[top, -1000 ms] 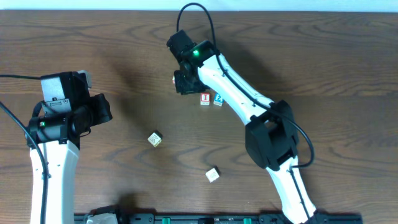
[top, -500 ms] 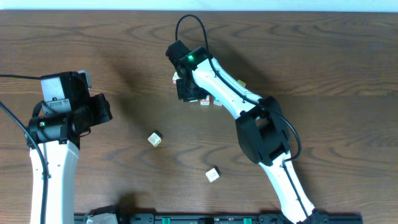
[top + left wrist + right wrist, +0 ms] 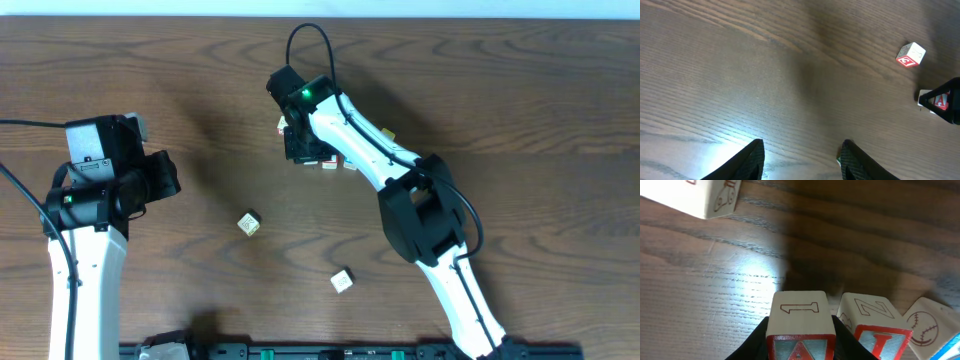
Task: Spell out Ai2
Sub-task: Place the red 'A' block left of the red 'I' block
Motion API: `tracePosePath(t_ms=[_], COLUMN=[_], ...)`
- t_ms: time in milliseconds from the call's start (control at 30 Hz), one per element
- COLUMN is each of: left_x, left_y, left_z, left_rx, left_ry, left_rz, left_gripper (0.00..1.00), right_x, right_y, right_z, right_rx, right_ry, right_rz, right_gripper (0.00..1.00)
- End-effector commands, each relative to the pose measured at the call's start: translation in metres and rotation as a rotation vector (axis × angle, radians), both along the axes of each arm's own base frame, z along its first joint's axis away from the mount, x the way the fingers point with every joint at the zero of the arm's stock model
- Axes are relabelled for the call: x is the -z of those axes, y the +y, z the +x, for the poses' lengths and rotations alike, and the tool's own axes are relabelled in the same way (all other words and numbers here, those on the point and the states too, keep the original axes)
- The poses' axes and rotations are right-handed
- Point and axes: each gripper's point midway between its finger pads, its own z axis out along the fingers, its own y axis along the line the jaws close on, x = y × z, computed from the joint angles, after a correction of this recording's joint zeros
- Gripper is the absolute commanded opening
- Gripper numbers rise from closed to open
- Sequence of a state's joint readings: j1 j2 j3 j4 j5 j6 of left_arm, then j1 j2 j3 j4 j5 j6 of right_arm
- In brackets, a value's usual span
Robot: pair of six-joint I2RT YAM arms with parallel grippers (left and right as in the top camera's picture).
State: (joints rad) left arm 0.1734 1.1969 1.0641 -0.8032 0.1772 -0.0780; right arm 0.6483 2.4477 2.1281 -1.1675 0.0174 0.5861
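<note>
My right gripper (image 3: 800, 342) is shut on the A cube (image 3: 800, 325), whose red "A" face points toward the camera. The A cube sits level with, and just left of, the I cube (image 3: 879, 330). Right of the I cube is a cube with a blue edge (image 3: 935, 332); its "2" face is not visible. From overhead the right gripper (image 3: 303, 148) covers the A cube, the I cube (image 3: 327, 163) peeks out beside it, and the arm hides most of the blue cube. My left gripper (image 3: 168, 175) is open and empty, far to the left.
Two pale cubes lie nearer the front, one mid-table (image 3: 249, 223) and one lower right of it (image 3: 342, 281). The left wrist view shows another pale cube with a red mark (image 3: 911, 54) beyond the held A cube (image 3: 939, 101). A pale cube (image 3: 705, 195) lies beyond the row.
Over the last second my right gripper carried the A cube down, up against the left side of the I cube. It is still moving slowly. The left arm has not moved.
</note>
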Motion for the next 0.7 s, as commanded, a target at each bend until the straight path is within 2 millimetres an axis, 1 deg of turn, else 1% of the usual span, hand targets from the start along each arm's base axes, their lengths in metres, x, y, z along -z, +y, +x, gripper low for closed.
tracePosePath(t_ms=[0,367,500,667], left_x=[-0.001,-0.001,-0.001,-0.001], left_y=[0.001,-0.001,-0.001,-0.001], left_z=[-0.001,-0.001,-0.001,-0.001], left_rx=[-0.007,-0.003,-0.003,-0.003], left_ry=[-0.004,-0.005,-0.005,-0.005], left_rz=[-0.003,-0.008,-0.008,-0.008], left_gripper=[0.51,0.51,0.51,0.51], right_x=[0.007,0.009,0.018,0.019], right_y=[0.01,0.007,0.004,0.004], right_z=[-0.006,-0.003,-0.005,-0.004], right_rx=[0.03,0.039,0.041,0.041], right_ry=[0.008,-0.01,0.005,0.002], right_rz=[-0.003,-0.027,-0.047,-0.046], right_gripper=[0.01,0.01,0.02,0.01])
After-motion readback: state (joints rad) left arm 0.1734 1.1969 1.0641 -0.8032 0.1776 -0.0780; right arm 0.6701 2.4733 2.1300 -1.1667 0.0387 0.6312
